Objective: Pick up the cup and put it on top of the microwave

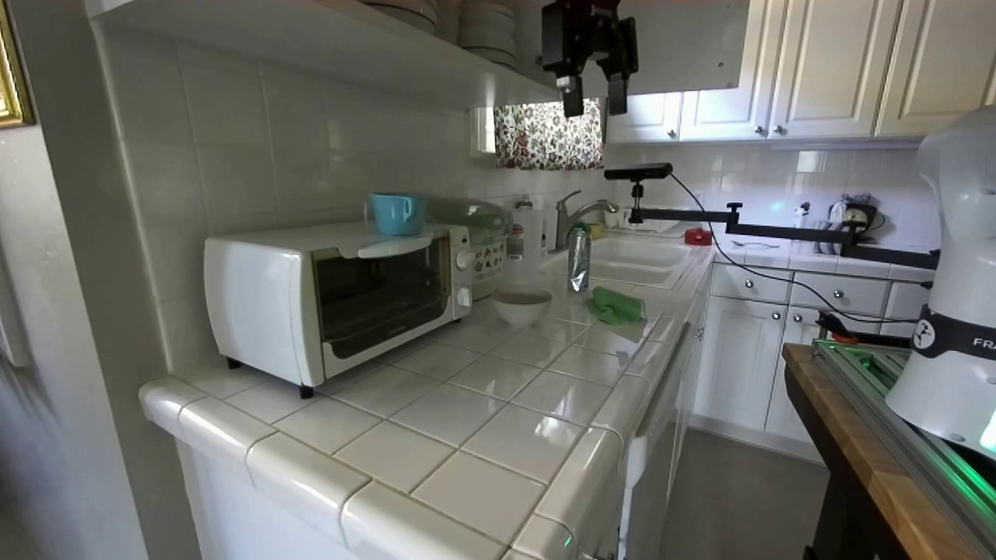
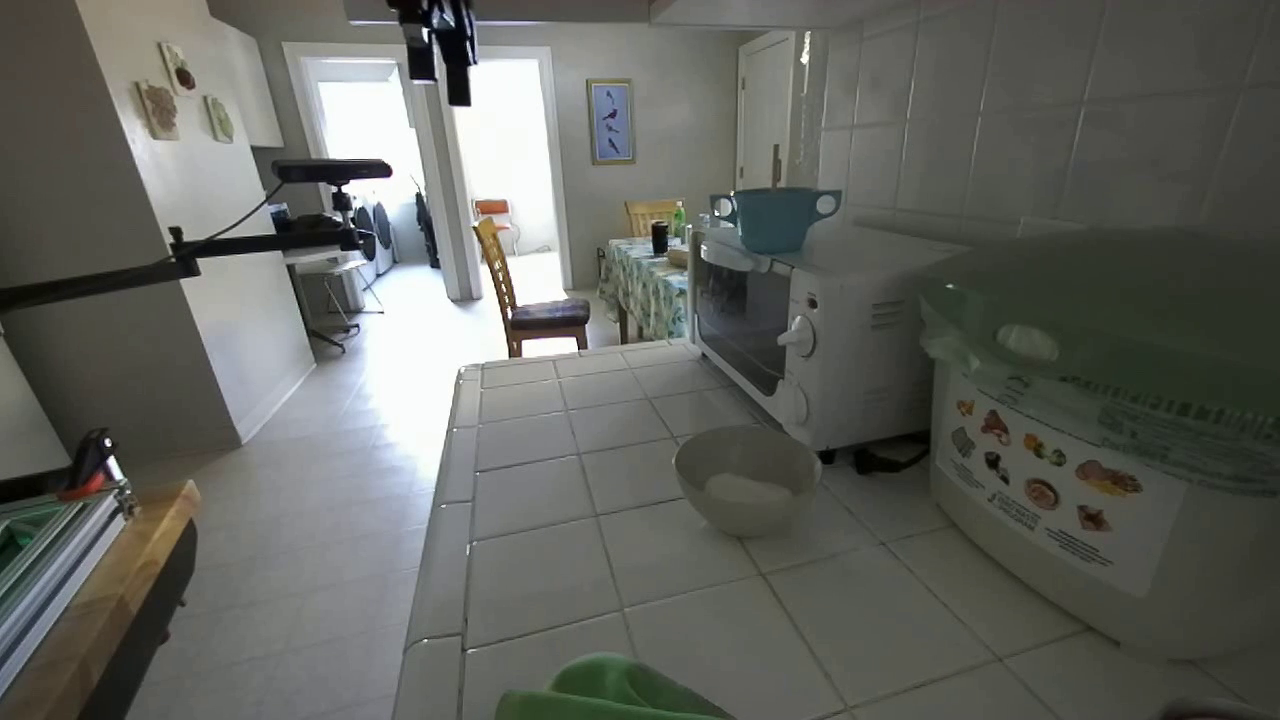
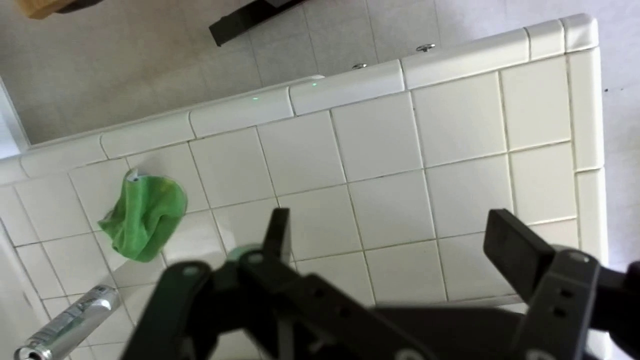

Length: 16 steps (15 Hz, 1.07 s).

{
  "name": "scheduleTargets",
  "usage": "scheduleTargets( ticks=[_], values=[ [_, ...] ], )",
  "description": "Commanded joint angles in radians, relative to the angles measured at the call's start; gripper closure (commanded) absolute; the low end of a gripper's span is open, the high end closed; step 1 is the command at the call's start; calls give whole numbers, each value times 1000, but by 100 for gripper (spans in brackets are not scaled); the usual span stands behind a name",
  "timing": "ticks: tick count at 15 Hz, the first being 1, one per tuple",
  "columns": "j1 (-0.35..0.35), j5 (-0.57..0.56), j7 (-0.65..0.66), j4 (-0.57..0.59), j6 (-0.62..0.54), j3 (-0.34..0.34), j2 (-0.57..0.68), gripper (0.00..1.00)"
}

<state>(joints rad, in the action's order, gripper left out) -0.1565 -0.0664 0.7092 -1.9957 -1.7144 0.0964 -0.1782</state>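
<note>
Teal cup [image 1: 398, 215] sits on the toaster oven [image 1: 350, 303], lower than the spread claw [image 1: 596, 104]; lower too, the robot arm [image 1: 961, 288] reads “FRA”.

Gripper [image 1: 595, 99] high over table [image 1: 478, 474], pointing down, fingers [image 3: 517, 245] parted. Arm base [image 1: 953, 365] stands apart, off table's long edge.

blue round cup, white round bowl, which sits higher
The blue round cup, atop the white boxy microwave; the white round bowl is on the white tiled counter.
</note>
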Motion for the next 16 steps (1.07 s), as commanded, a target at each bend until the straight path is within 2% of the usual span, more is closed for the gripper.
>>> scheduleTargets(
  ticks=[1, 4, 8, 16],
  values=[
    [34, -5, -83, -165, -88, 12, -136, 0],
    [60, 15, -168, -259, -133, -3, -215, 0],
    [108, 8, -292, -317, -158, -26, -276, 0],
    [165, 25, -489, -336, -227, -99, -265, 0]
  ],
)
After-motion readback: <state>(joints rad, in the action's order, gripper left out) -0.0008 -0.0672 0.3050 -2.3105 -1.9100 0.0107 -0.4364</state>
